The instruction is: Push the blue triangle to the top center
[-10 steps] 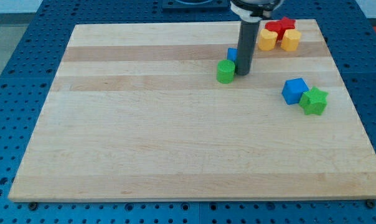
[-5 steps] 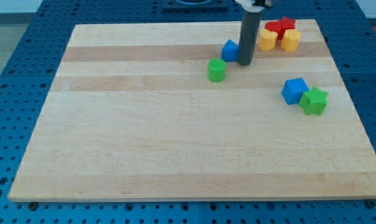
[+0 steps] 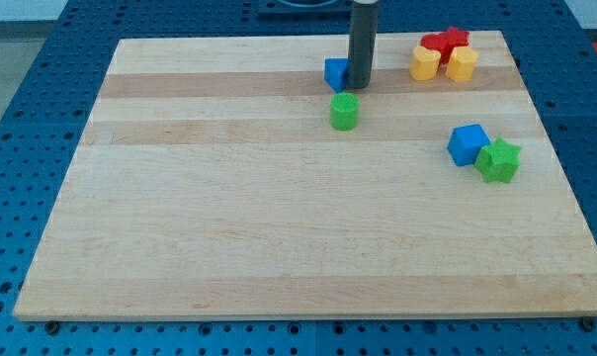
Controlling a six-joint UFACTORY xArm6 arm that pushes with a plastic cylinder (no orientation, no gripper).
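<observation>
The wooden board (image 3: pixel 229 198) lies on a blue perforated table (image 3: pixel 22 99), and everything else is placed here against the green cylinder (image 3: pixel 345 112), which stands a little right of the board's middle line in its upper part. Just above the green cylinder and slightly to its left sits the blue triangle (image 3: pixel 336 73), near the board's top edge and close to the top centre. My tip (image 3: pixel 359 86) stands directly against the blue triangle's right side, just above and a shade right of the green cylinder, apart from it; the rod has no fingers and holds nothing, it only presses sideways. Well to the right of the green cylinder and above it, two yellow blocks (image 3: pixel 425 64) (image 3: pixel 463 64) sit side by side with two red blocks (image 3: pixel 445 43) touching behind them. Farther right and lower than the green cylinder, a blue cube (image 3: pixel 468 143) touches a green star (image 3: pixel 499 160).
</observation>
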